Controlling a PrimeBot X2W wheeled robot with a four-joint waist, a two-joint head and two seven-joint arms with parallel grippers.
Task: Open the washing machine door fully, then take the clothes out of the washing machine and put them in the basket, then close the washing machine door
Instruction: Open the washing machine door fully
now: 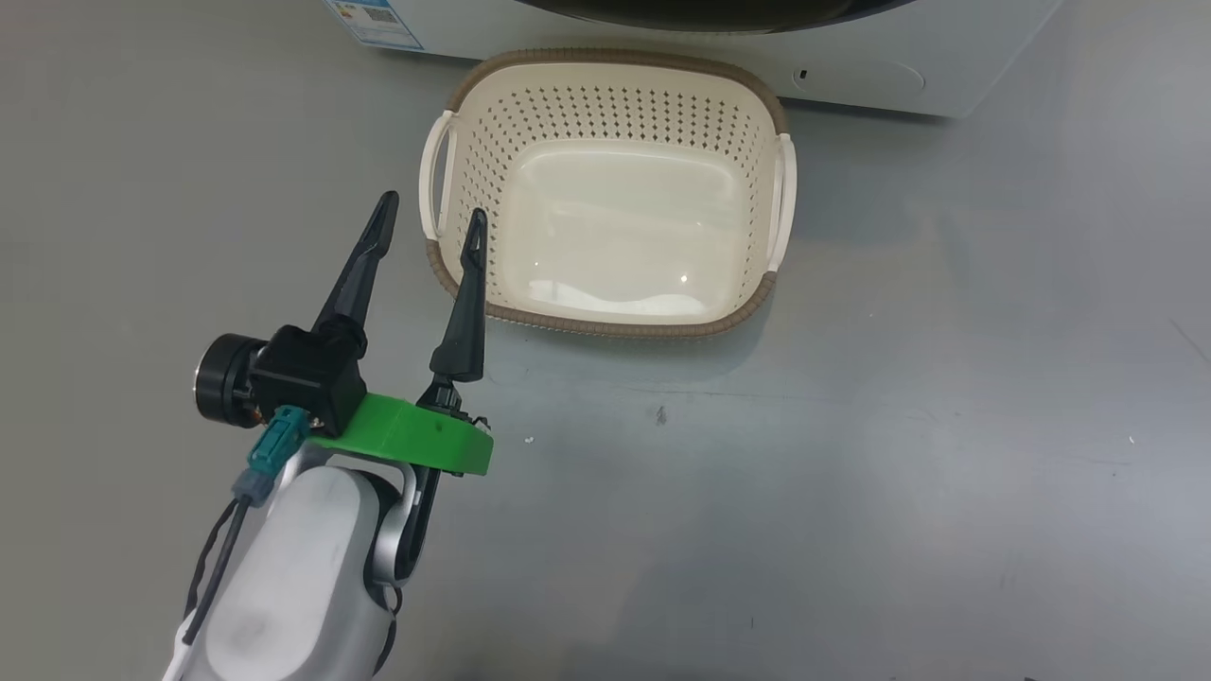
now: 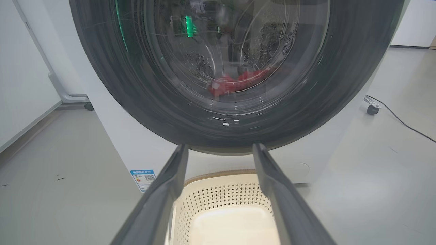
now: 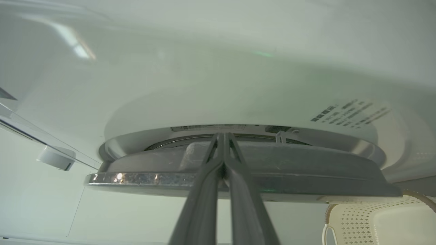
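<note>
Basket (image 1: pixel 615 327) sits before door (image 2: pixel 112 85) for clothes (image 2: pixel 235 83); left end effector (image 1: pixel 432 206) spread, empty, by it; right end effector (image 3: pixel 222 136) pinched closed at door edge, likely prying.

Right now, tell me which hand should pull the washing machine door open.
Right. The right hand, shut, has its tips tucked behind the rim of the washing machine door, against the white front. The left hand hangs open low by the basket, short of the door.

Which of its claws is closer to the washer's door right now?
Right. The right gripper, jaws shut, is at the edge of the washing machine door; the left gripper, jaws open, hovers farther off, beside the basket.
</note>
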